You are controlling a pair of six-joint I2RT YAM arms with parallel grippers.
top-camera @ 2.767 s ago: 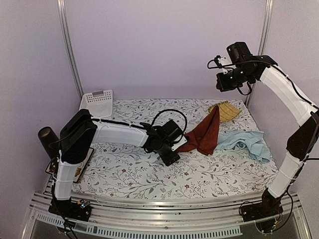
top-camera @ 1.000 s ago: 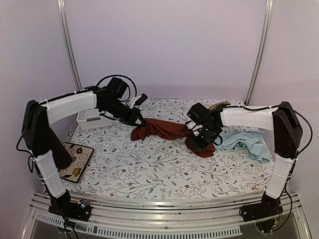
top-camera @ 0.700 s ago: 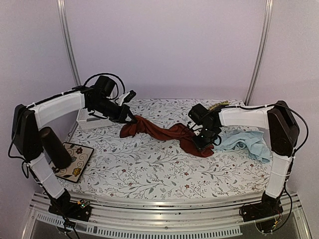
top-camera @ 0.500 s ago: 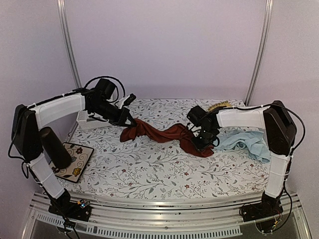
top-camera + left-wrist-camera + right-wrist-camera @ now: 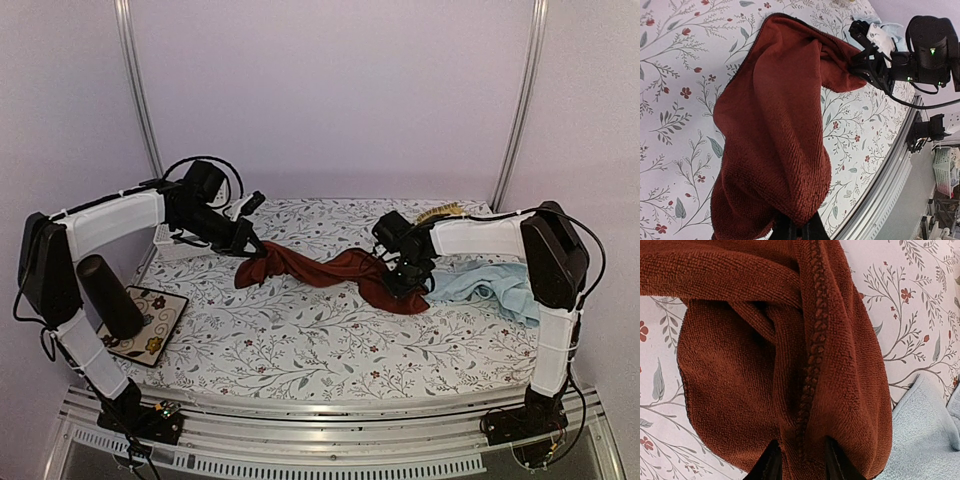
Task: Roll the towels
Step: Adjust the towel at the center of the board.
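The rust-red towel (image 5: 320,268) lies stretched in a twisted band across the middle of the floral table. My left gripper (image 5: 250,250) is shut on its left end, well above the table; in the left wrist view the cloth (image 5: 775,125) hangs bunched out of the jaws (image 5: 797,231). My right gripper (image 5: 407,280) presses down on the towel's right end. In the right wrist view its fingertips (image 5: 771,462) straddle a hemmed fold of the red cloth (image 5: 765,365), not yet shut on it. The pale blue towel (image 5: 492,285) lies crumpled to the right, touching the red one (image 5: 927,440).
A yellow bamboo mat (image 5: 440,211) peeks out behind the right forearm. A white basket (image 5: 172,240) sits at the back left behind the left arm. A dark cylinder (image 5: 108,295) and a patterned tile (image 5: 150,322) stand at the left edge.
My left gripper has pulled the red towel's left end further left and higher, drawing the cloth out. My right gripper has come down onto the right end and opened a little.
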